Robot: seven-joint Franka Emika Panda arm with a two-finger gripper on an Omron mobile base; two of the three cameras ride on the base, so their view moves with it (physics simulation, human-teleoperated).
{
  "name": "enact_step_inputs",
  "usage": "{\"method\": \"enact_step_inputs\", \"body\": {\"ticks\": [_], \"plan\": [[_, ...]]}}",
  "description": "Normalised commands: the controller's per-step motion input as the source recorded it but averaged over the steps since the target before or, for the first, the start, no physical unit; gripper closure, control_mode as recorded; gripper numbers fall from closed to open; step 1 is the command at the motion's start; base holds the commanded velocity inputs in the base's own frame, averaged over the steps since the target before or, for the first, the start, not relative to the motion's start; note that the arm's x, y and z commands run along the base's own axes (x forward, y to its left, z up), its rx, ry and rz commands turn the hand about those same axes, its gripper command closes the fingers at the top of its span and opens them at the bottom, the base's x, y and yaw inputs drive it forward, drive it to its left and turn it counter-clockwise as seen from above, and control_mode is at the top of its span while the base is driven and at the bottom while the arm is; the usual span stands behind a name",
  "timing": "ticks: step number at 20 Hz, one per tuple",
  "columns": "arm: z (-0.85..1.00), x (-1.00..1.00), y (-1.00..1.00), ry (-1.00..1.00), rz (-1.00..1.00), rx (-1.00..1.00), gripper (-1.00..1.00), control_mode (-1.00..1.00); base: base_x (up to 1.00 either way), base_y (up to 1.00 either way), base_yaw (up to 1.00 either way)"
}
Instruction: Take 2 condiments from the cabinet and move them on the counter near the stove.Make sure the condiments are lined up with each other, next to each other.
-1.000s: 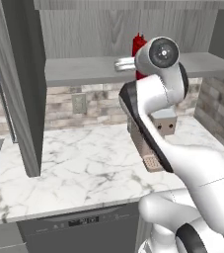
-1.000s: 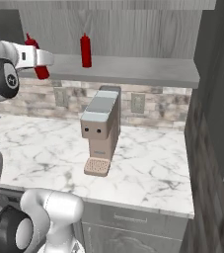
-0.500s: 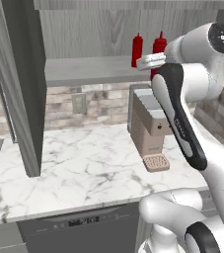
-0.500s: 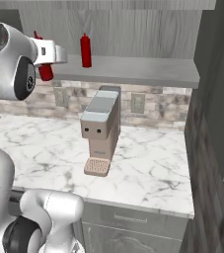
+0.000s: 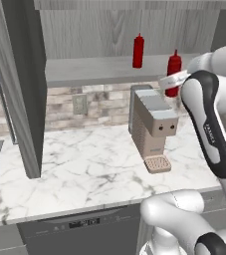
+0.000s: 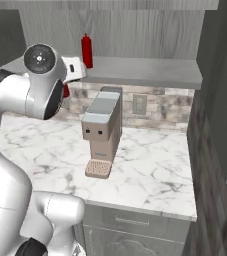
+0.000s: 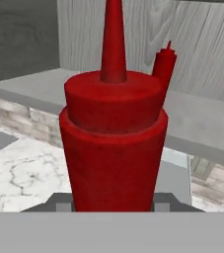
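- Two red bottles: one (image 5: pixel 139 51) stands on the cabinet shelf (image 5: pixel 94 69); the claw (image 7: pixel 113 200) grips the other (image 7: pixel 112 143).
- The base views show a coffee machine (image 6: pixel 103 129) on the marble surface (image 6: pixel 150 165).

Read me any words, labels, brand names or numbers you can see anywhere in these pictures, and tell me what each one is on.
Dark lettering along the white arm: too blurred to read.
Pale marks on the dishwasher panel under the counter: too small to read.
Red bottle in the hand, red bottle on the shelf, coffee machine: no text.
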Motion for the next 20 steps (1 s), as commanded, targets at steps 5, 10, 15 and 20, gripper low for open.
{"method": "enact_step_inputs", "body": {"ticks": [5, 10, 15, 20], "plan": [[-0.43, -0.17, -0.03, 0.00, 0.06, -0.05, 1.00, -1.00, 0.00, 0.00, 0.00], [-0.18, -0.21, 0.00, 0.00, 0.00, -0.01, 1.00, -1.00, 0.00, 0.00, 0.00], [-0.01, -0.23, 0.00, 0.01, 0.00, 0.00, 1.00, -1.00, 0.00, 0.00, 0.00], [-0.01, -0.22, 0.00, 0.00, 0.00, 0.00, 1.00, -1.00, 0.00, 0.00, 0.00]]}}
